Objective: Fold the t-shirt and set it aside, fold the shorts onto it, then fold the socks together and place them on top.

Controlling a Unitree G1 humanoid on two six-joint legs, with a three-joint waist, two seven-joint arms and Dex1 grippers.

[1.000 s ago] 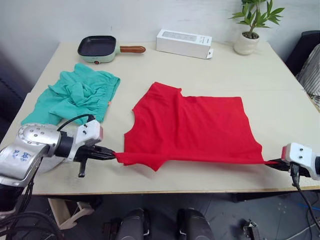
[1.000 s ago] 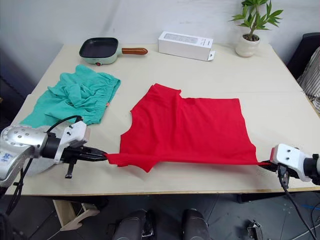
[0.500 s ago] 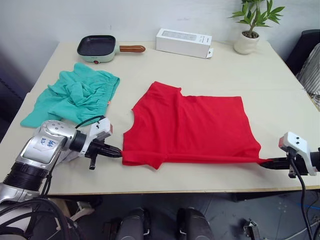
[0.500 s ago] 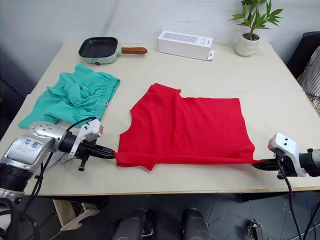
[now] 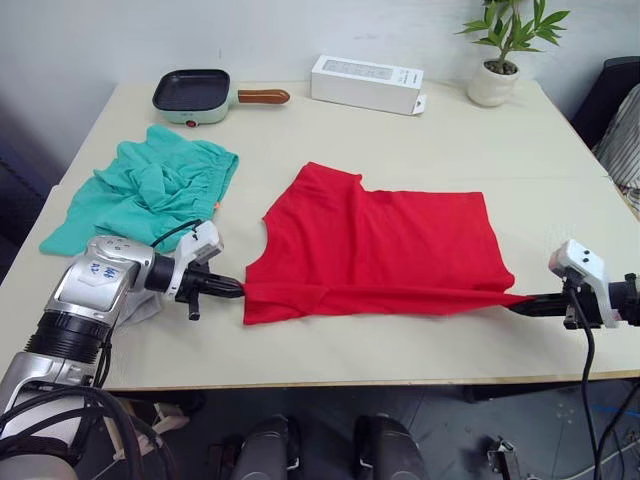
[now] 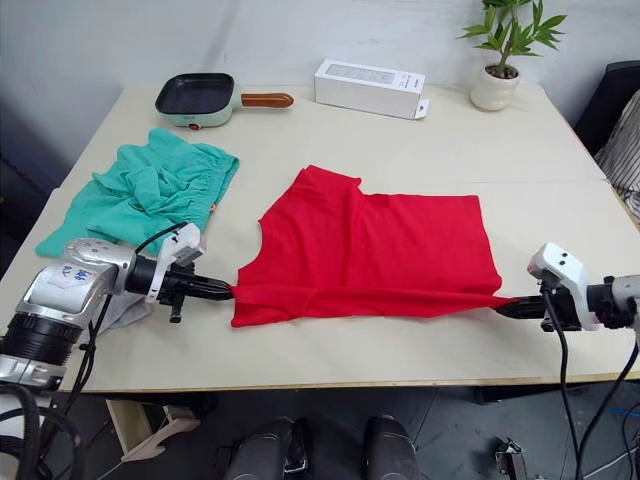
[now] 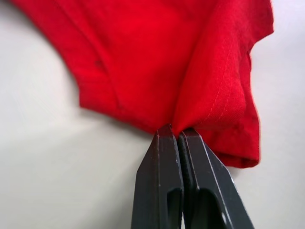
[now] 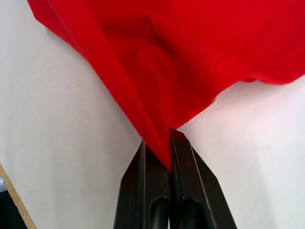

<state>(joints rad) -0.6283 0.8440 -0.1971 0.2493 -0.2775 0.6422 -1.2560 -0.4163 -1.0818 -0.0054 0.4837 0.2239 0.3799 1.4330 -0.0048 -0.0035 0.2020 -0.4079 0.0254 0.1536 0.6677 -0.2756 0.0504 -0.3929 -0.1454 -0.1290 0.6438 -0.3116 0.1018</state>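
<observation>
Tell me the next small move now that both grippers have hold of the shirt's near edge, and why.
Probably open both grippers, letting go of the near edge, which is already laid over the cloth. The left gripper and right gripper are each shut on a near corner of the t-shirt, the edge stretched straight between them, while the rest lies flat on the table.

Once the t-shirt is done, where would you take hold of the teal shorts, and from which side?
Probably the gathered waistband edge of the shorts, approached from the table's middle. They lie crumpled at the robot's far left, and that bunched hem looks like the thickest, best-defined fold to pinch. Both tools are busy now: the left tool and right tool are each shut on a near corner of the t-shirt.
</observation>
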